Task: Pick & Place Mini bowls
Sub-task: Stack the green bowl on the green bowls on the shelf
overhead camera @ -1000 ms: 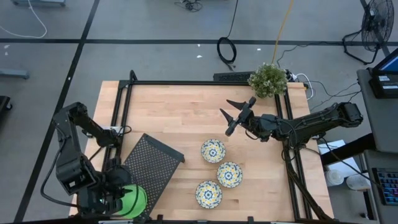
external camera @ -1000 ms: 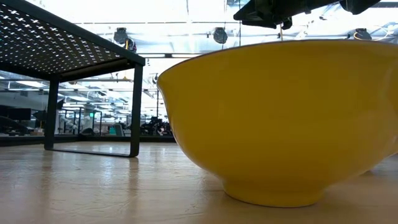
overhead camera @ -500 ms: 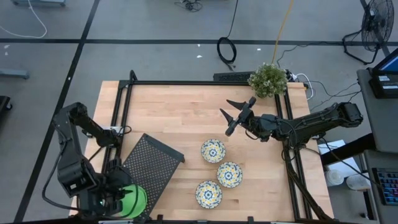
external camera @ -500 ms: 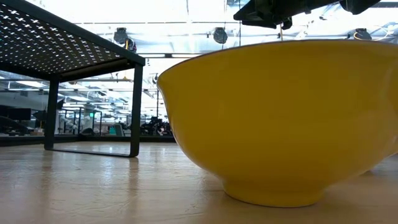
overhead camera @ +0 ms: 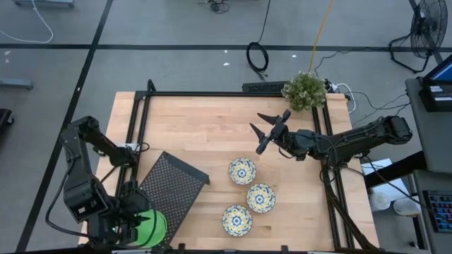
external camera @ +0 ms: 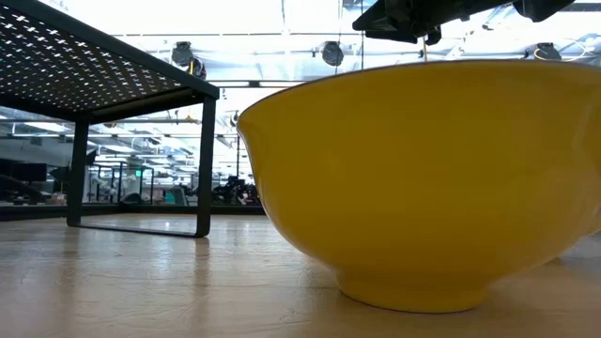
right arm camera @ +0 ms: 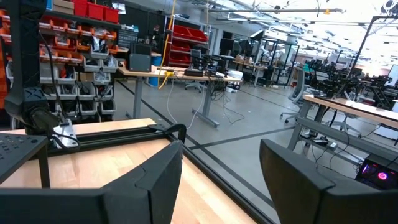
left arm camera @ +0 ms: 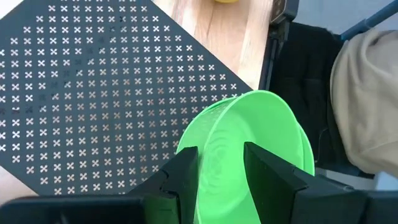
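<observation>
- Three patterned bowls (overhead camera: pixel 248 197) sit lower centre on the counter (overhead camera: pixel 205 134).
- Black mesh tray (overhead camera: pixel 168 189), lower left, could snag the green bowl (overhead camera: pixel 150 227).
- Left hand (left arm camera: pixel 219 168) is part open around that bowl's rim; it may slip.
- Right hand (overhead camera: pixel 267 128), fingers apart, empty.

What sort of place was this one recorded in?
Most likely a robotics lab or workshop: beyond the wooden table the right wrist view shows red parts bins on shelving, workbenches with equipment, and cables run across the floor.

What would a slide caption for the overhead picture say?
Left gripper is part open around the rim of a green bowl beside the mesh tray; right gripper hangs open above three floral bowls.
</observation>
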You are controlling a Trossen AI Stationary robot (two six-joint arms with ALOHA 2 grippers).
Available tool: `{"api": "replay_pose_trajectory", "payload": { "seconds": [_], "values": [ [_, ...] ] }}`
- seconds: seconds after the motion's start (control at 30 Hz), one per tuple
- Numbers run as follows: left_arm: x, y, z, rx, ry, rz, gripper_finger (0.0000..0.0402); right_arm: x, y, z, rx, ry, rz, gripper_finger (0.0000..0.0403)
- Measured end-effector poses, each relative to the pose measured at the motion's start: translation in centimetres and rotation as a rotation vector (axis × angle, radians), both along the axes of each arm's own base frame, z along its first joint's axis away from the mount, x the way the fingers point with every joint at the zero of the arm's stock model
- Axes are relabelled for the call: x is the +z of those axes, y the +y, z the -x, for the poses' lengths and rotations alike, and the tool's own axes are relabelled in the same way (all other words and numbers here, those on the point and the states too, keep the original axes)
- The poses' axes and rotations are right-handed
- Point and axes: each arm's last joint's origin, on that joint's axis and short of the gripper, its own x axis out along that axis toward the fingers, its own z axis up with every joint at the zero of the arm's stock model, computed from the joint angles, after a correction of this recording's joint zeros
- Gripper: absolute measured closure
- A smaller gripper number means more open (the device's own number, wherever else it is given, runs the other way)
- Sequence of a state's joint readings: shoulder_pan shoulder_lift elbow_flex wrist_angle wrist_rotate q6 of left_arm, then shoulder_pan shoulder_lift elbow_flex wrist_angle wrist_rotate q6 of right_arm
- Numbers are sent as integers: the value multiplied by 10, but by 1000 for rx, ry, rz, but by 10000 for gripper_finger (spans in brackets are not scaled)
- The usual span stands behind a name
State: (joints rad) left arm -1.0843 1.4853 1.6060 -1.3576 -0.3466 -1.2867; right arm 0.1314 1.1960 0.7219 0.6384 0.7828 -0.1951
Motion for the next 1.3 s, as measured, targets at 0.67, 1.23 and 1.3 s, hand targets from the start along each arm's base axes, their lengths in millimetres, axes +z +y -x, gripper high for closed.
{"api": "replay_pose_trajectory", "payload": {
  "seconds": [0.67, 1.23, 1.3],
  "values": [
    [3, -4, -2, -56, -47, 13, 271, 0, 0, 0, 0, 0, 0, 197],
    [14, 10, 3, -44, -92, 21, 271, 0, 0, 0, 0, 0, 0, 197],
    [15, 6, 5, -69, -110, 40, 271, 0, 0, 0, 0, 1, 0, 197]
  ]
}}
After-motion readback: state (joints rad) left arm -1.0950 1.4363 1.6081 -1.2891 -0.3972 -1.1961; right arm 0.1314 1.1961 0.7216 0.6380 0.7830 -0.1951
